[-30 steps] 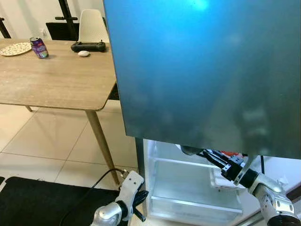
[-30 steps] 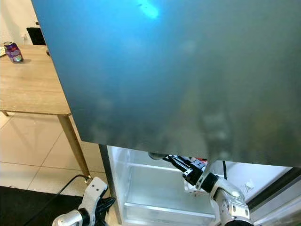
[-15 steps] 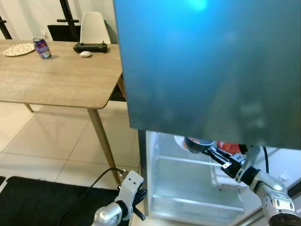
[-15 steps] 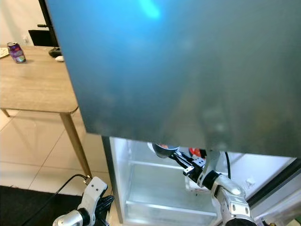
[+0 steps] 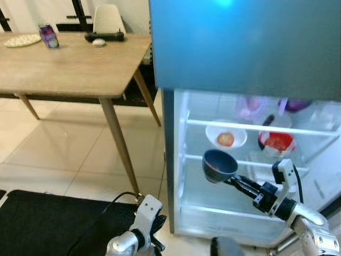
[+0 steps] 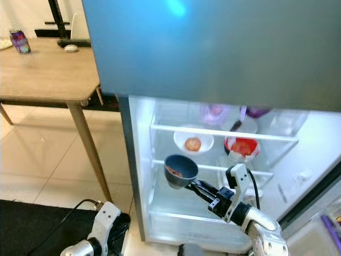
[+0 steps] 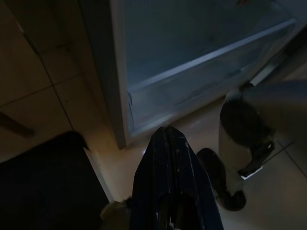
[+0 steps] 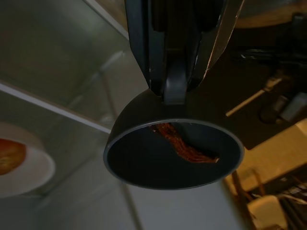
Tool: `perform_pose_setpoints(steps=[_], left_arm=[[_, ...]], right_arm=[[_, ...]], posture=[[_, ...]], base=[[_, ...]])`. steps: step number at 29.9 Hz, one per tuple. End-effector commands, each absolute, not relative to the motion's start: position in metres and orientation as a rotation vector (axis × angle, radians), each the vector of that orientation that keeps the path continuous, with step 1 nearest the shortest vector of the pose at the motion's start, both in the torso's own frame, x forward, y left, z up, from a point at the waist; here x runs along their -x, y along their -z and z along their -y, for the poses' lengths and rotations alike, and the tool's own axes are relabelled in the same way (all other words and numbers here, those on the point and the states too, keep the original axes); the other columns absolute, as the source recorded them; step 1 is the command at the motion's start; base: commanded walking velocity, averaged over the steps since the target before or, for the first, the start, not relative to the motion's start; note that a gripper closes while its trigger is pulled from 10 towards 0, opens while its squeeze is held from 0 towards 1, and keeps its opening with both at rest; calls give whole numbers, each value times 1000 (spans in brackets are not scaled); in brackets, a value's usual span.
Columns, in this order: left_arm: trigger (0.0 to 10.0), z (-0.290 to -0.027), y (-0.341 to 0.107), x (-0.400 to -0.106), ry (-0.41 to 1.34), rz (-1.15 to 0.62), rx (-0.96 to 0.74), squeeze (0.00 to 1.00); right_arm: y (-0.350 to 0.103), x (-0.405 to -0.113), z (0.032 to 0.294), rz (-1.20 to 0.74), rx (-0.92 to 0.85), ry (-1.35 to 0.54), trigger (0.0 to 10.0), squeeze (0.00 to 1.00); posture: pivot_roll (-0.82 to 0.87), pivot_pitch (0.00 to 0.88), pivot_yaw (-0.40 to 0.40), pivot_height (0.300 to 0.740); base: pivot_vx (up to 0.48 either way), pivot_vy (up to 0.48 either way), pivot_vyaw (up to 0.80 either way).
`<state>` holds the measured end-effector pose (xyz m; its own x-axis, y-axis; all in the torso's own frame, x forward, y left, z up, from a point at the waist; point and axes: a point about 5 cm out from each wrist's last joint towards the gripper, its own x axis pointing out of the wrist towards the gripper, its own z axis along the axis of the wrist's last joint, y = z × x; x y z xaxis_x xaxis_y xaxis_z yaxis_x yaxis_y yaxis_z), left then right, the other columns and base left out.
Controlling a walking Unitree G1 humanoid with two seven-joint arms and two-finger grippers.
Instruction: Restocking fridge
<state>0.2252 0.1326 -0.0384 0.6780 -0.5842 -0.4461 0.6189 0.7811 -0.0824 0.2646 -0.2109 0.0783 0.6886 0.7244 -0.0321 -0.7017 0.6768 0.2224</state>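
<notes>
1. Tiled floor and a wooden table took up the left of the left eye view, with a plate, a purple can and a dark controller at the table's far end. To the right you had the fridge open, its door looming across the top. Your right gripper reached into the cabinet, its fingers clamped on the outer side of a dark blue bowl that hung clear of the glass, in front of the middle shelf. Above it, on the middle shelf, stood a white bowl with something round and red in it, and a red-filled dish beside that.

2. From the right eye view you got the same layout: the carried bowl was tilted, apart from the white bowl above. The left gripper hung idle down by the black mat.

3. Your left wrist view was dark. Its two black fingers lay pressed together, pointing at the fridge's bottom edge.

4. Your right wrist view confirmed the pinch on the bowl's outer side and showed a reddish-brown strip of food lying inside.

5. I judge you were mid-placement. Next you would need to level the bowl, carry it further in over a bare stretch of shelf, set it down, and only then release.
</notes>
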Motion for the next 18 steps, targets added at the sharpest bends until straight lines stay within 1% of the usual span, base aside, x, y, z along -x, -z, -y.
perform_pose_setpoints(steps=[1,7,9,13,15,18], left_arm=[[10000,-124,31,-234,688,-418,-65,0],[10000,-116,22,-242,713,-360,-58,0],[10000,-106,10,-251,754,-284,-58,0],[10000,-98,1,-257,787,-224,-60,0],[10000,-89,-11,-265,820,-150,-60,0],[10000,-84,-18,-268,843,-110,-63,0]], right_arm=[[-92,-266,214,-64,-198,-815,10000,0],[-107,-267,217,-6,-204,-830,10000,0],[-126,-263,215,45,-189,-897,10000,0],[-136,-259,213,59,-152,-943,10000,0],[-147,-262,213,85,-110,-938,10000,0],[-156,-268,215,110,-83,-897,10000,0]], posture=[[-84,0,-4,590],[-84,0,-3,590],[-86,0,-1,590],[-86,0,-1,590],[-86,0,-2,590],[-88,0,1,590]], base=[[0,0,0],[0,0,0],[0,0,0],[0,0,0],[0,0,0],[0,0,0]])
